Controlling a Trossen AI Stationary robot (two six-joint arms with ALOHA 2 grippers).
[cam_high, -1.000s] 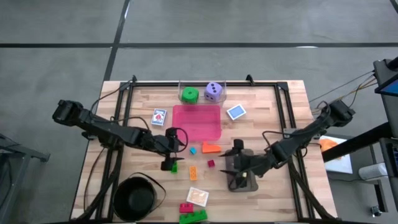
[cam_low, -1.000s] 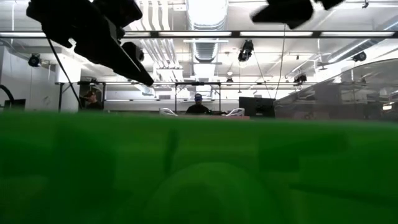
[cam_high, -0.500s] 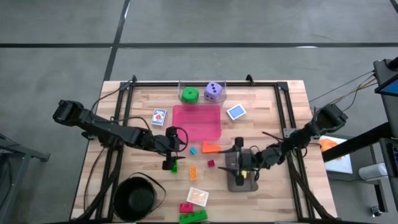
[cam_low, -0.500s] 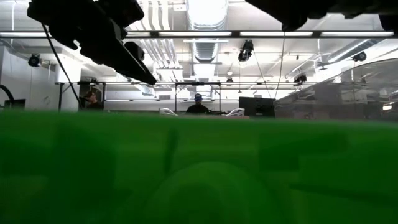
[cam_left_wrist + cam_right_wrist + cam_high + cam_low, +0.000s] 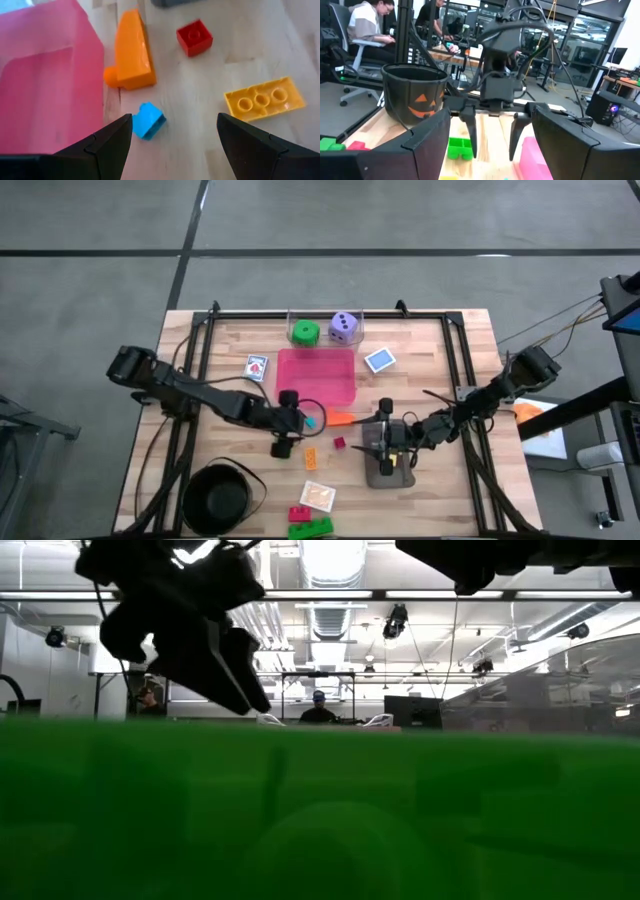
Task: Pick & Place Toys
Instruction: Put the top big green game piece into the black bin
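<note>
The left hand (image 5: 300, 420) hangs over the middle of the wooden desk (image 5: 440, 350), just off the near left corner of the pink tray (image 5: 316, 376); its fingers (image 5: 107, 145) stand apart with nothing between them — released, and hovering above a small blue brick (image 5: 148, 120) that lies on the desk beside the tray. Just beyond that brick lies an orange wedge-shaped brick (image 5: 132, 52), close against the tray's edge; a small red brick (image 5: 194, 37) sits a little further on, and a flat yellow brick (image 5: 264, 98) with three round studs lies off to one side.

The right hand (image 5: 372, 442) waits near the middle of the desk, high over a grey tray (image 5: 392, 476); its fingers (image 5: 430, 145) are spread and hold nothing. It looks toward the left hand, with a green brick (image 5: 460, 148) on the desk below that hand and a black round bowl (image 5: 414, 92) with an orange pumpkin face beyond.

At the far edge a green die (image 5: 305, 333) and a purple die (image 5: 343, 327) sit side by side in a clear tray (image 5: 360, 333); a blue card (image 5: 379, 360) lies to the right of the pink tray, another card (image 5: 256, 368) to its left. Near the front edge lie an orange card (image 5: 317, 496), a red brick (image 5: 299, 513) and a green brick (image 5: 312, 528) — the latter fills the low view as a green blur. People sit at workstations in the room behind.
</note>
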